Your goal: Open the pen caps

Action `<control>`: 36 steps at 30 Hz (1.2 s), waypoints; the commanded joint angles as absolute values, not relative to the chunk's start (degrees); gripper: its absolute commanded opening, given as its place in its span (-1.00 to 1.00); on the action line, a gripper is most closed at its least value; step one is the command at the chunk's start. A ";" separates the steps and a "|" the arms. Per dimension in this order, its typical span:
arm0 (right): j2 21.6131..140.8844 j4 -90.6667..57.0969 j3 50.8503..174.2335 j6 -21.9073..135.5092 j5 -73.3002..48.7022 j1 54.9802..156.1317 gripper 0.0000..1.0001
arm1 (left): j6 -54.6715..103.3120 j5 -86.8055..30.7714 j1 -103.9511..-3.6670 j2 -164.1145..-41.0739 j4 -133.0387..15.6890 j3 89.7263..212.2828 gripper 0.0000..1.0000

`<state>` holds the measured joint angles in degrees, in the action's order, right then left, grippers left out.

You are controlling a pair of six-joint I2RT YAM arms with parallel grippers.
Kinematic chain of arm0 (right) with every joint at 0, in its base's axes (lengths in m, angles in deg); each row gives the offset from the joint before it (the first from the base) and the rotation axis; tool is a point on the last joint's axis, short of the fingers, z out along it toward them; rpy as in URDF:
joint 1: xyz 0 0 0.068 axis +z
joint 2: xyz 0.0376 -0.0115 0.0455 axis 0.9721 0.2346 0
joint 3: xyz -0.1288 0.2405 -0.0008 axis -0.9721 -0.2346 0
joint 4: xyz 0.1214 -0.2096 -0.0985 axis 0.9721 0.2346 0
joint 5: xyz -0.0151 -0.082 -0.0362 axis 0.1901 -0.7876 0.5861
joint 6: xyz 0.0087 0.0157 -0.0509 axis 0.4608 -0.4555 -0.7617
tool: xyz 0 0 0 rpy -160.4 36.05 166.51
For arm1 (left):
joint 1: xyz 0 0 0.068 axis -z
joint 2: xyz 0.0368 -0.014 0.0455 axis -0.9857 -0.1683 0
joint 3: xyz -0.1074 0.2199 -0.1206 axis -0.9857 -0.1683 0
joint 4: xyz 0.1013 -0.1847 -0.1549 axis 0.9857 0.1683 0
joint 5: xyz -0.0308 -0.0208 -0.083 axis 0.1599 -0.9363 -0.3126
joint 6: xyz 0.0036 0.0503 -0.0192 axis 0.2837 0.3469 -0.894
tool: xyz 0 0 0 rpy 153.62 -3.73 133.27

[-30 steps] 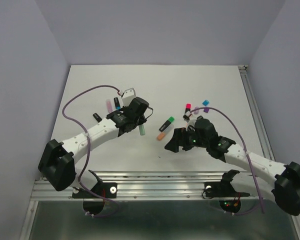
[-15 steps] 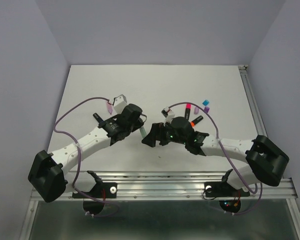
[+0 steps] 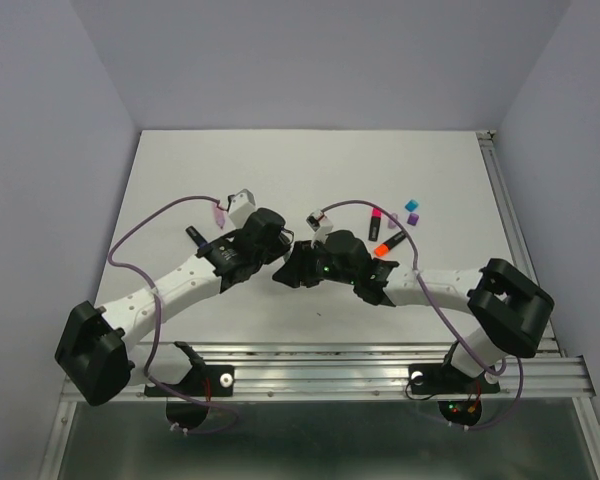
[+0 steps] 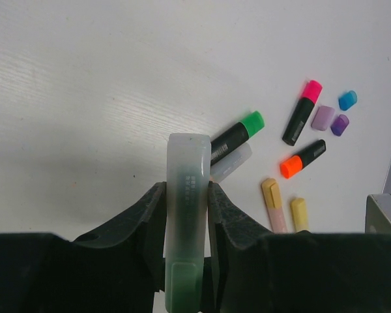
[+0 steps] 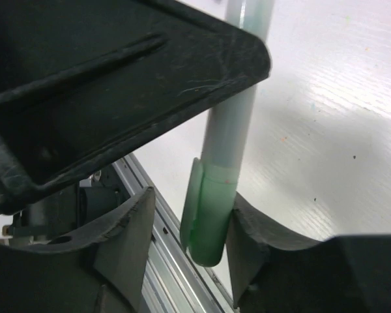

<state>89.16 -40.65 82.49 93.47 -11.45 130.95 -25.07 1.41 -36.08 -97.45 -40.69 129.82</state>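
My left gripper [image 4: 186, 195] is shut on a pale green pen [image 4: 188, 156], held above the table. The pen's green cap [image 5: 212, 222] sits on the end that sticks out behind the left fingers. My right gripper [image 5: 190, 202] straddles that cap: one finger touches it, and a gap shows on the clip side, so it is open. In the top view both grippers meet at mid-table, left gripper [image 3: 276, 260] against right gripper [image 3: 286, 272]. Loose pen caps lie further right: blue [image 4: 347, 100], purple [image 4: 339, 124], lilac [image 4: 323, 118], yellow [image 4: 299, 213].
Capped black pens lie on the table: green-capped [image 4: 238, 134], pink-capped [image 4: 302, 112], orange-capped [image 4: 303, 158]. There is also a clear barrel [image 4: 231, 163] and a peach pen [image 4: 272, 203]. A pink pen [image 3: 218, 212] and a black pen [image 3: 194, 234] lie behind the left arm. The metal rail [image 3: 320, 365] runs along the near edge.
The right arm swung left across the table to the left gripper, and its jaws narrowed around the green cap. The left gripper kept its hold on the pen and shifted only slightly.
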 commanded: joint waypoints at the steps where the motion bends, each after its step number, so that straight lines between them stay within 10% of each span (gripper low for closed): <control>1: 89.64 -43.49 86.30 94.54 -12.21 131.62 -0.08 | -25.97 3.00 -35.84 -95.30 -41.98 128.93 -1.00; 7: 89.03 -40.32 86.13 96.56 -10.10 132.24 -0.98 | -25.63 6.42 -36.10 -95.39 -43.03 130.07 -1.00; 27: 75.49 -31.90 76.54 97.36 -10.15 144.98 -0.99 | -11.93 7.23 -56.05 -98.91 -54.55 132.63 -1.00; 36: 69.35 -14.51 76.02 95.87 -19.57 128.74 -0.99 | -3.66 4.59 -61.58 -101.89 -40.67 133.59 -1.00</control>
